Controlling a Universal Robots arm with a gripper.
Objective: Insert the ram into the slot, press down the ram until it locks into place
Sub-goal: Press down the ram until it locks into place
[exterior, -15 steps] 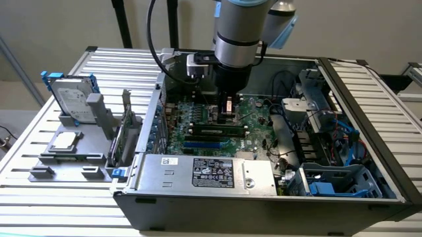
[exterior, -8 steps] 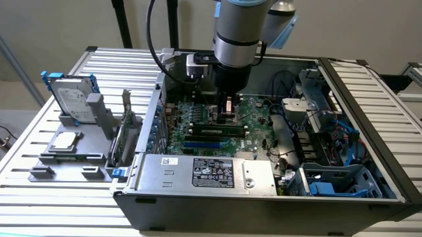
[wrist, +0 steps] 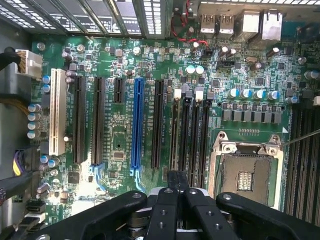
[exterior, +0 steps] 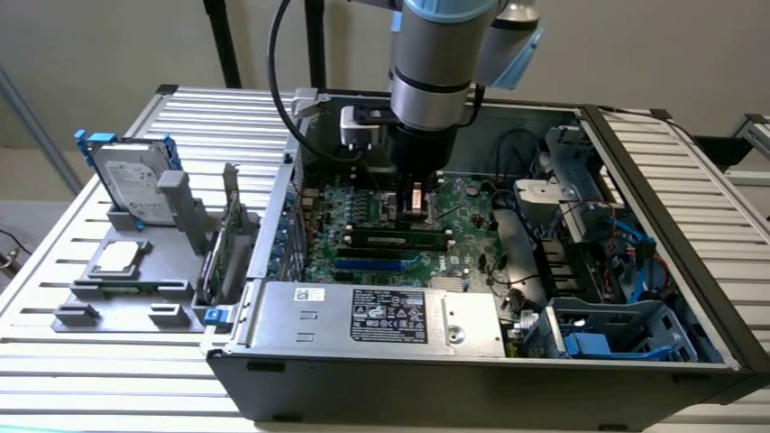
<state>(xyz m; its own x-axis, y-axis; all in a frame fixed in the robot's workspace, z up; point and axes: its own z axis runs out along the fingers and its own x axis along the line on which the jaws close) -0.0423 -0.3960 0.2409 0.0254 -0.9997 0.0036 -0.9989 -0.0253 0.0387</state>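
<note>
Presently, gripper (exterior: 413, 200): lowered into the open computer case (exterior: 481, 379), hanging over the motherboard (exterior: 463, 212).
Jaws: cannot tell whether they are clenched or released; in the wrist view a short dark piece sits at their tip, and what it is cannot be made out.
Ram (exterior: 395, 239): a long dark stick with a pale label, lying lengthwise in the bank of sockets just below the jaws in the exterior view, with a white clip at each end.
Slot (wrist: 186, 131): 1 of 4 parallel black sockets running straight out ahead of the jaws; which of the 4 carries the ram cannot be told.
Blue socket (wrist: 136, 125): beside the 4 black ones, farther from the jaws, among other long black sockets.
Processor socket (wrist: 246, 172): a bare metal frame close beside the jaws, on the other side of the 4 sockets.
Power supply (exterior: 379, 314): a silver box with a label, beyond the ram from the jaws, at the case's near wall.
Hard drive (exterior: 135, 185): upright in a grey holder outside the case, well apart from the jaws.
</note>
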